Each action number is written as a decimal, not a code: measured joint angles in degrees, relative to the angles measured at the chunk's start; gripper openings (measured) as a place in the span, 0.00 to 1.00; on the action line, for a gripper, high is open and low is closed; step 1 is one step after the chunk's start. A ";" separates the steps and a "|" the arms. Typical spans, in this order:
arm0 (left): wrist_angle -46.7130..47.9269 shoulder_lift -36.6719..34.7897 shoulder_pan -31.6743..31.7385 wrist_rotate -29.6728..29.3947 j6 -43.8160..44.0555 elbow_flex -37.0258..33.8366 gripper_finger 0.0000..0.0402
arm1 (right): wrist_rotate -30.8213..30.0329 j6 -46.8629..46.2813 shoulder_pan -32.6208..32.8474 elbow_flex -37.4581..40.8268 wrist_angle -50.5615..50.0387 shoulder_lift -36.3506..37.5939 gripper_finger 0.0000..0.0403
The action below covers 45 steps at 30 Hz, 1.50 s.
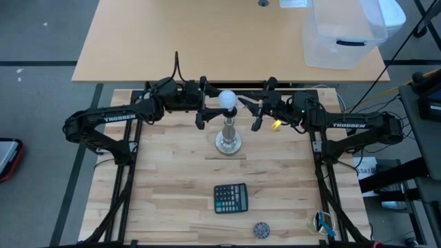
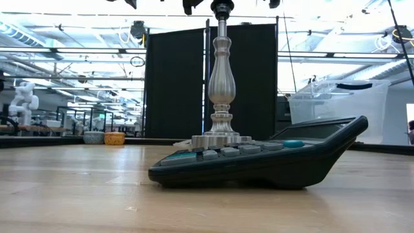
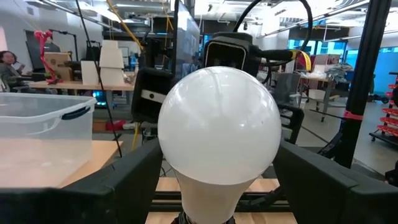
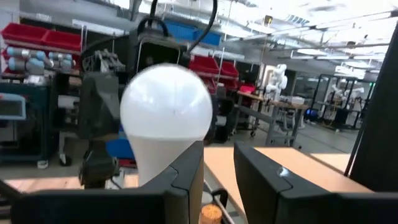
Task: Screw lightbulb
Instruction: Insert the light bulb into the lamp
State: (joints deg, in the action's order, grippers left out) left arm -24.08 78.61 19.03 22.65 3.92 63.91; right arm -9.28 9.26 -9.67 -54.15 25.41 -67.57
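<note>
The lightbulb (image 1: 227,100), a frosted white globe, stands upright on top of the silver stand (image 1: 228,138) in the middle of the table. My left gripper (image 1: 215,103) comes at it from the left, and the globe (image 3: 217,124) fills the wide space between its two fingers. My right gripper (image 1: 242,105) hangs just right of the bulb, with only a narrow gap between its fingers and nothing in that gap (image 4: 219,162). The bulb (image 4: 165,118) shows beside one finger; whether that finger touches it cannot be told. In the low view the stand (image 2: 221,84) shows but not the bulb. My left gripper has the bulb's globe between its two fingers, which meet its lower sides (image 3: 165,158) at the widest spread. The fingers (image 3: 124,180) lie about level and come from the table's left. The bulb stands upright, its neck down in the stand's top.
A dark calculator (image 1: 230,198) lies nearer the front edge, with a small round dark object (image 1: 260,229) beyond it to the front right. A clear plastic bin (image 1: 342,31) stands on the far table. The bare wooden tabletop (image 1: 172,172) lies around the stand.
</note>
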 joint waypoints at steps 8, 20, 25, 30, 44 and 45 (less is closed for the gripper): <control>4.59 4.77 -0.37 0.52 -0.30 4.70 0.75 | -2.49 0.38 0.02 0.00 -0.30 0.22 0.30; 8.88 5.41 -1.42 0.32 -2.75 7.45 0.75 | -2.38 0.66 0.04 0.00 -1.96 0.85 0.41; 9.83 5.38 -1.47 -0.11 -2.98 7.45 0.75 | -2.38 0.66 0.04 0.00 -2.00 0.85 0.41; 9.44 4.78 -1.42 0.59 -3.54 7.42 0.75 | -2.38 0.61 0.02 0.00 -2.14 0.85 0.41; 13.02 2.22 -1.44 0.77 -8.68 7.34 0.75 | -2.38 0.59 0.04 0.00 -2.14 0.85 0.41; 13.46 1.76 -1.44 0.47 -9.05 7.34 0.75 | -2.38 0.59 0.04 0.00 -2.14 0.85 0.41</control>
State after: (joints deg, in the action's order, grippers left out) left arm -10.63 80.37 17.58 23.13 -5.13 71.24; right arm -11.66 9.85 -9.63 -54.15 23.27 -66.72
